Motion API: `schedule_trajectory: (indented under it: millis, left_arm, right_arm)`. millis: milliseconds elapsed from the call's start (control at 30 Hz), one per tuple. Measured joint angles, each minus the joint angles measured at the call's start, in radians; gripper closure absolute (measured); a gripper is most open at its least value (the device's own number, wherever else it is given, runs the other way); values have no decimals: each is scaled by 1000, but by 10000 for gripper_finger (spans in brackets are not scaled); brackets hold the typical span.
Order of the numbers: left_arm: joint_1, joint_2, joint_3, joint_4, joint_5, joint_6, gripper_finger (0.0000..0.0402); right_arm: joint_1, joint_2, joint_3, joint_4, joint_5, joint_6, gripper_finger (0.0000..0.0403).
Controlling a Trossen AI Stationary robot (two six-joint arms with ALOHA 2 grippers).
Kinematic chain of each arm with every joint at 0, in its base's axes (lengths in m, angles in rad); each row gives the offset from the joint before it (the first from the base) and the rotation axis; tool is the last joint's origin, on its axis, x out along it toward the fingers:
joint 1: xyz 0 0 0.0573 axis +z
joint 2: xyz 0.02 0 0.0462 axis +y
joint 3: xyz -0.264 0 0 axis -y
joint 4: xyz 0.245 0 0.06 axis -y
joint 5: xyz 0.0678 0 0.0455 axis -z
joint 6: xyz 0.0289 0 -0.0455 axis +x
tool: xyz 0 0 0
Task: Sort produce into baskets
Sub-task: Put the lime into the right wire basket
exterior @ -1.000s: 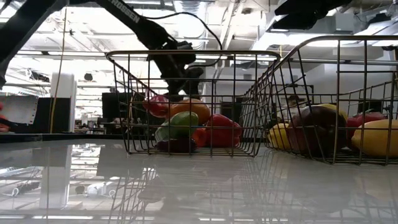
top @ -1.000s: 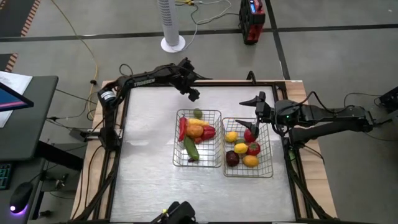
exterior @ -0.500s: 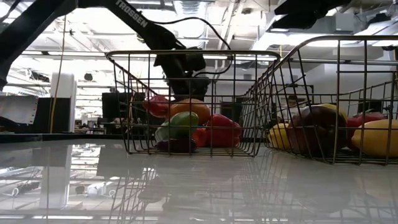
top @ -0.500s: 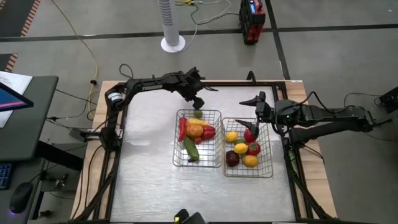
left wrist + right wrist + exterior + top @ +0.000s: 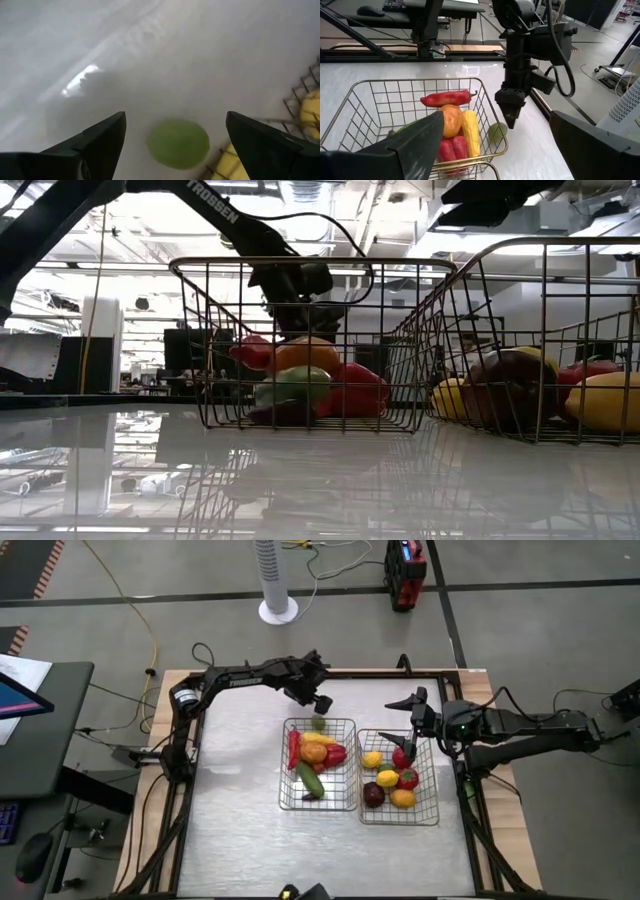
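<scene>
Two silver wire baskets stand side by side mid-table. The left basket (image 5: 330,806) holds red peppers, an orange piece, a yellow one and a green cucumber. The right basket (image 5: 400,822) holds lemons, red apples and a dark plum. A green lime (image 5: 178,143) lies at the foot of the left basket's far wall (image 5: 496,134), seemingly on the bare table under the flared rim. My left gripper (image 5: 320,705) hangs open just above it, tilted downward, with a finger on either side of the lime in the left wrist view. My right gripper (image 5: 405,723) waits open above the right basket's far left corner.
The table's raised frame (image 5: 190,790) runs round the work surface. Bare table (image 5: 300,850) lies between the baskets and the near edge, and more to the left (image 5: 235,740). Beyond the far edge stand a white column fan (image 5: 277,580) and a red device (image 5: 405,575).
My left gripper has come down and toward the near edge, a little to the right, from beyond the left basket's far rim to just above the lime, rolling as it went. The left basket and the produce in it have shifted slightly in the low view.
</scene>
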Motion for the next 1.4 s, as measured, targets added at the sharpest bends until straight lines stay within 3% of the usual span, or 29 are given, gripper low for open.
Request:
schedule_trajectory:
  millis: [167,500,733,967,1400]
  left_arm:
    - [-19,0,0,-74,32,-25,77]
    - [-89,0,0,-89,-108,-52,79]
    - [-113,0,0,-89,-115,-38,78]
    - [-117,0,0,-84,-195,-10,79]
    - [-86,35,-6,-76,-39,-19,79]
  right_arm:
    - [0,0,0,0,0,0,14]
    - [0,0,0,0,-1,-1,14]
    - [0,0,0,0,-1,-1,14]
    - [0,0,0,0,-1,-1,14]
    - [2,0,0,1,-2,-1,14]
